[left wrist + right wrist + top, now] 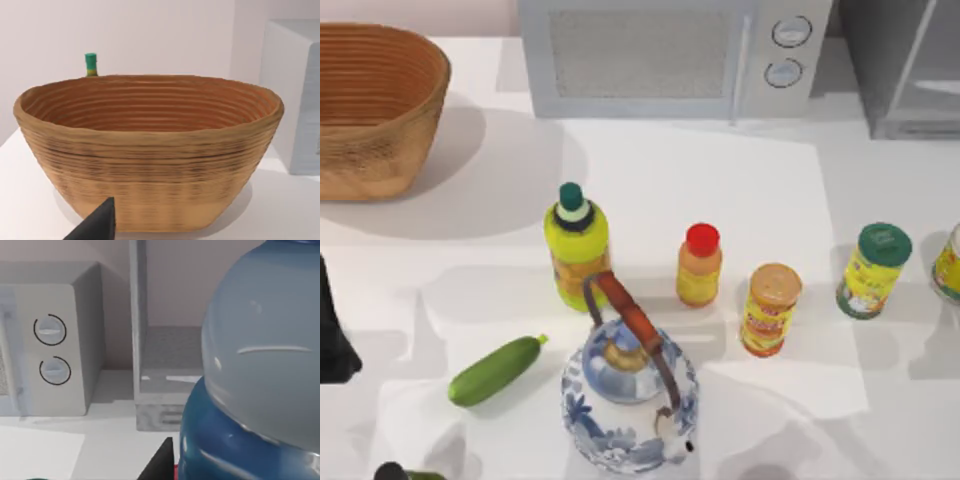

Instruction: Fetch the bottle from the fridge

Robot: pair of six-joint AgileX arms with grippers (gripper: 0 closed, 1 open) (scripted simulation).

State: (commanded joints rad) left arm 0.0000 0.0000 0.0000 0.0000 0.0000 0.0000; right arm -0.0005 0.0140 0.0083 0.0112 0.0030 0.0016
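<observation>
Working left to right: our left tool sits parked at about nine o'clock on the bench, facing the woven basket at ten o'clock. We can't tell how far open it is, and it doesn't look like it has a job here anyway.

The microwave is at twelve o'clock and the fridge at one to two o'clock. From the right wrist view, the fridge compartment looks open with a bare shelf inside.

Now the good part: the bottle hangs right up against the right wrist camera, out in front of the fridge and well apart from it, tipped so its dark blue label part sits lowest. Our right tool looks clamped on it. One dark finger shows just beside the dark blue lower part, and nothing else seems to be carrying the bottle.

So we reckon we're at the carry-away stage. Our tips for doing it well:
- keep the squeeze steady, because a smooth plastic bottle held tilted could slip
- move slowly, and stay clear of the green-lidded can at three o'clock
- pick a bare patch of bench and level the bottle before letting go
</observation>
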